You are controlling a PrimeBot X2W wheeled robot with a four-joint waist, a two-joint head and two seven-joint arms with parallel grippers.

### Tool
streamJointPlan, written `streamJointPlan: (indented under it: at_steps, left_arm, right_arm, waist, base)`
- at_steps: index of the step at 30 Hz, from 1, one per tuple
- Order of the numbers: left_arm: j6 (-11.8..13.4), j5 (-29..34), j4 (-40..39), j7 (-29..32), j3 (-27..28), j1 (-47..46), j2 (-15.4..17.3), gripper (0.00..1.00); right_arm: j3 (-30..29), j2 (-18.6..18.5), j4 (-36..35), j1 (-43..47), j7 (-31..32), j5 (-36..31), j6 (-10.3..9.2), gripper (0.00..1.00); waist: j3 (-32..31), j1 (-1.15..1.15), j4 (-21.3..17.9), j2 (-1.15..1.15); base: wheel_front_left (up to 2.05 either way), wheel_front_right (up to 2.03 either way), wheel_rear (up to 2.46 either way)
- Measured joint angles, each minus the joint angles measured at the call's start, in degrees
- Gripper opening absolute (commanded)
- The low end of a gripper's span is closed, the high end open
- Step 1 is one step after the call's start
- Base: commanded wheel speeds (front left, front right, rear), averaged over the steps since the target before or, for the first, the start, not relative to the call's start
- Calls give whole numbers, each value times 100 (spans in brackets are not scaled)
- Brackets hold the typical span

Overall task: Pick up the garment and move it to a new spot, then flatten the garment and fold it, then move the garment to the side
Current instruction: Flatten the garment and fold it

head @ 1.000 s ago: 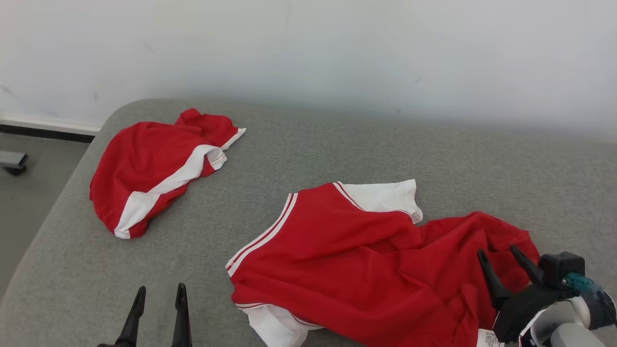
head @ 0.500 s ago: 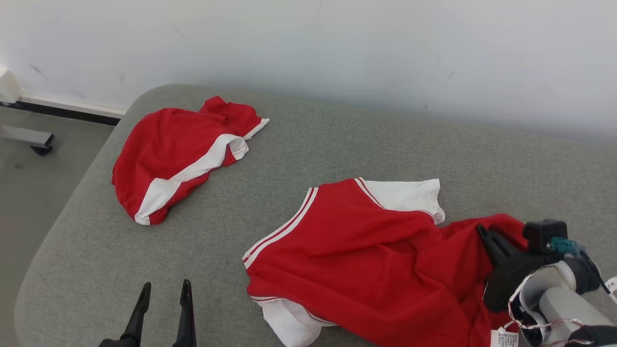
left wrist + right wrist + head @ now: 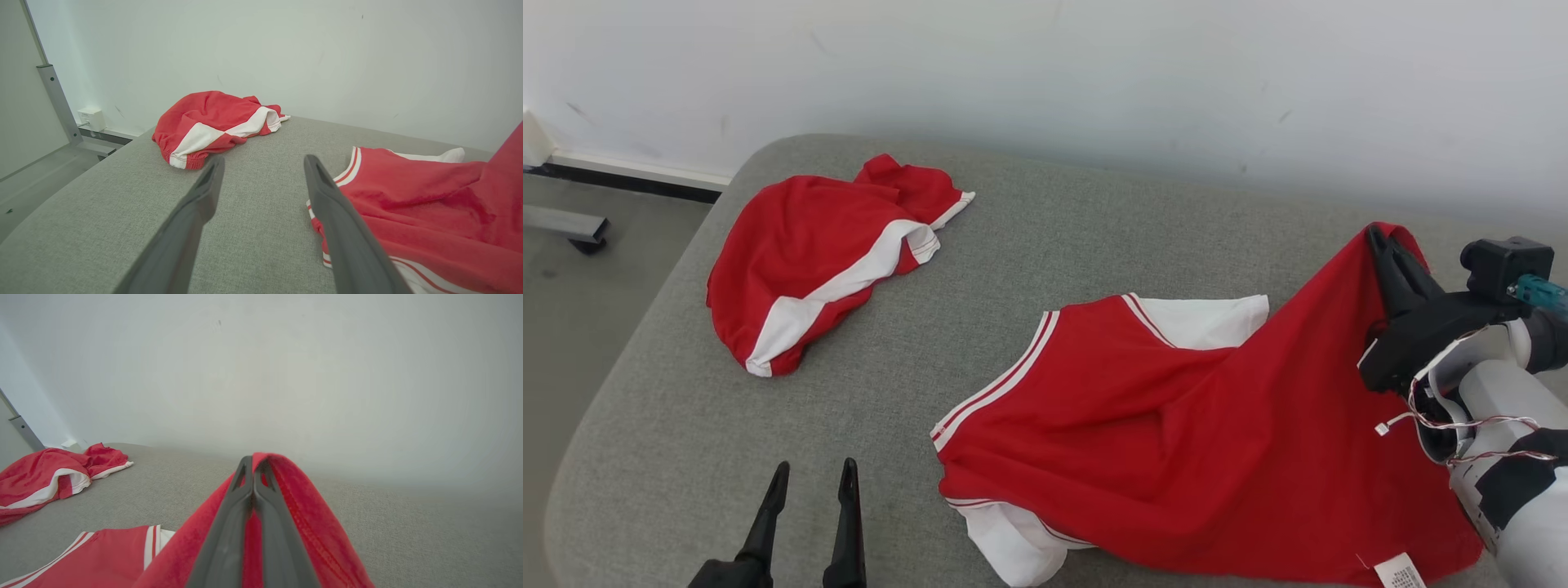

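A red garment with white sleeves and white stripes [image 3: 1143, 433] lies spread on the grey cushion [image 3: 1045, 245], right of centre. My right gripper [image 3: 1380, 241] is shut on its hem and holds that edge raised off the cushion at the far right; the cloth stretches down from it. In the right wrist view the fingers [image 3: 229, 522] are pressed together with red fabric [image 3: 298, 514] draped over them. My left gripper [image 3: 813, 482] stands open low at the left, over bare cushion, apart from the garment [image 3: 429, 212]. A white label [image 3: 1401, 570] shows at the garment's lower right corner.
A second red and white garment [image 3: 817, 253] lies crumpled at the cushion's far left corner. A pale wall [image 3: 1045, 73] runs behind the cushion. Floor and a metal frame foot [image 3: 564, 224] are left of the rounded cushion edge. A wall socket [image 3: 92, 116] sits by the frame.
My right gripper has shut on the garment's right edge and lifted it up and back, pulling the cloth taut. The head camera has shifted; the left gripper stays put.
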Motion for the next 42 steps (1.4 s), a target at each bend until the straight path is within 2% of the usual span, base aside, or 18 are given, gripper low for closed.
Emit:
streamJointPlan:
  at_steps: [2, 3, 4, 10, 15, 20, 25, 32, 42]
  left_arm:
    - [-3, -18, 9, 0, 1, -23, 2, 100]
    - [-3, -19, 14, 0, -2, -25, 2, 100]
    - [-3, -20, 22, 0, -8, -34, 2, 100]
    - [5, -23, 46, 0, 12, -40, 1, 100]
    - [3, 36, 49, 0, 144, 41, 0, 100]
    - [1, 102, -20, 0, 321, 204, 1, 100]
    - [0, 135, -127, 0, 480, 309, 2, 100]
    - [-7, 187, -181, 0, 602, 432, 0, 100]
    - [-49, 233, -183, 0, 710, 476, 1, 100]
  right_arm:
    - [44, 83, 282, -76, -7, -1, 0, 0]
    - [103, 141, 441, -75, -1, -3, 0, 37]
    - [167, 196, 610, -73, 54, -2, 0, 100]
    - [475, 303, 844, -35, 3, 97, 0, 100]
    - [577, 194, 494, 316, -59, 257, 0, 100]
    - [-256, -158, -712, 860, -96, 79, 0, 100]
    - [-1235, -177, -1850, 1890, -97, -436, 0, 100]
    - [-2248, 222, -2982, 3248, -97, -1007, 0, 100]
    - [-2715, 856, -3940, 4456, -97, -1543, 0, 100]
  waist:
    - [48, 0, 29, 0]
    - [69, 0, 42, 0]
    - [86, 0, 56, 0]
    - [83, 0, 5, 0]
    - [-69, 0, -163, 0]
    - [-236, 0, -397, 0]
    - [-344, 0, -674, 0]
    - [-448, 0, -1018, 0]
    - [-569, 0, -1348, 0]
  base:
    - [0, 0, 0]
    - [0, 0, 0]
    - [0, 0, 0]
    - [0, 0, 0]
    - [0, 0, 0]
    - [0, 0, 0]
    - [0, 0, 0]
    - [0, 0, 0]
    - [0, 0, 0]
